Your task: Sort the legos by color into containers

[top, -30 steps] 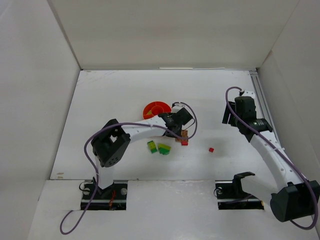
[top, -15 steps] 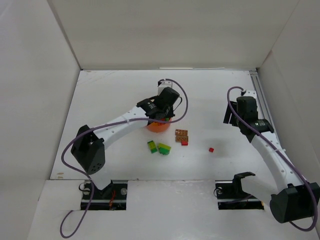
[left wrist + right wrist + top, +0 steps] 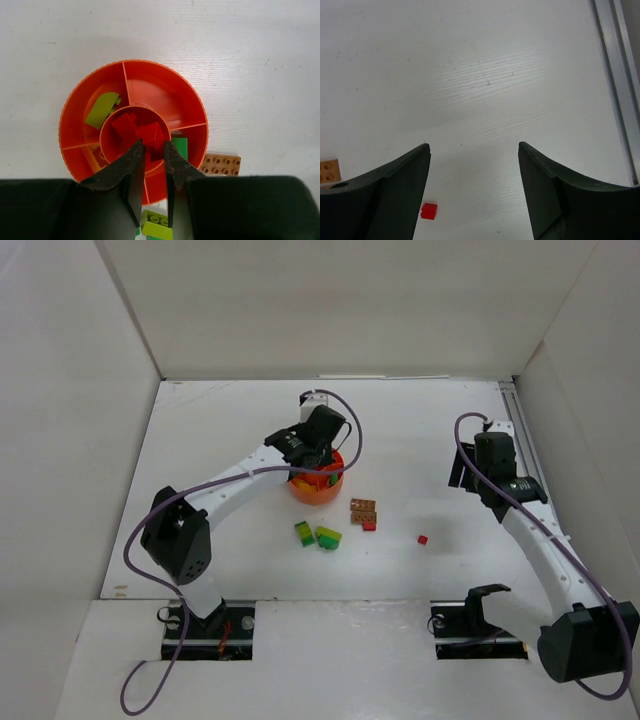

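**Red drop into the centre cup of the dish, left gripper above it.**
Top view: the loose legos are seen on the near side of the dish, with a tan brick to its near right.
Left wrist view: the fingers are nearly shut over the red bricks in the centre cup. One is pinched. The jaws are best opened only while centred, then lifted straight up, so the lime piece in the outer section is left alone.
Right wrist view: the right gripper is spread wide and empty, well right of the dish, with a small red brick below it.
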Controlling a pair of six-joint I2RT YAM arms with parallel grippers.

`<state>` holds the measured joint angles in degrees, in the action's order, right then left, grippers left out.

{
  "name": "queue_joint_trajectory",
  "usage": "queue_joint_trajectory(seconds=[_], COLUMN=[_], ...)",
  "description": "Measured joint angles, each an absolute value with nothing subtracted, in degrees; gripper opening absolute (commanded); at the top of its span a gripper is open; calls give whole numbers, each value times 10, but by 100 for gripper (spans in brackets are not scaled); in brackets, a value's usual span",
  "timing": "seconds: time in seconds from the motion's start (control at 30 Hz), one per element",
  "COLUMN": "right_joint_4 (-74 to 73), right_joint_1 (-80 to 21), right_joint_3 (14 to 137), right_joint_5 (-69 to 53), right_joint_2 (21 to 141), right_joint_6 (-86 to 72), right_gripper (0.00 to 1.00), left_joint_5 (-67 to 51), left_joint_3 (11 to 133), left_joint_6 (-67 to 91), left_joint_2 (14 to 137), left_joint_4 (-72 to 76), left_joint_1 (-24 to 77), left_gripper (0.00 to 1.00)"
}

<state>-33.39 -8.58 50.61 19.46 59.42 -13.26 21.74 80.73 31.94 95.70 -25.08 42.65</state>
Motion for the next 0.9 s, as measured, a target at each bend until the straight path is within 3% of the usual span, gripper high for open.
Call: queue_joint_trajectory(seconds=[0.1, 0.4, 0.57, 0.63, 0.73, 0.9], right_joint_4=[-334, -334, -335, -335, -335, -340], right_joint_1=[-86, -86, -86, -86, -86, -86], right_joint_3=[506, 506, 506, 506, 506, 506], right_joint_5=[195, 195, 195, 195, 194, 167], right_joint_2=[601, 611, 606, 601, 596, 592], right_joint_6=[-132, -132, -129, -128, -126, -126], right_gripper=[76, 76, 76, 76, 76, 76], left_joint_5=[218, 238, 245, 245, 246, 241], left_joint_3=[807, 802, 802, 802, 799, 783], left_joint_6=[319, 329, 333, 335, 335, 338], left_joint_2=[957, 957, 957, 957, 956, 937], left_joint_4=[-253, -261, -263, -264, -264, -264], left_joint_1=[427, 427, 427, 427, 427, 427], left_gripper=[24, 28, 39, 49, 74, 100])
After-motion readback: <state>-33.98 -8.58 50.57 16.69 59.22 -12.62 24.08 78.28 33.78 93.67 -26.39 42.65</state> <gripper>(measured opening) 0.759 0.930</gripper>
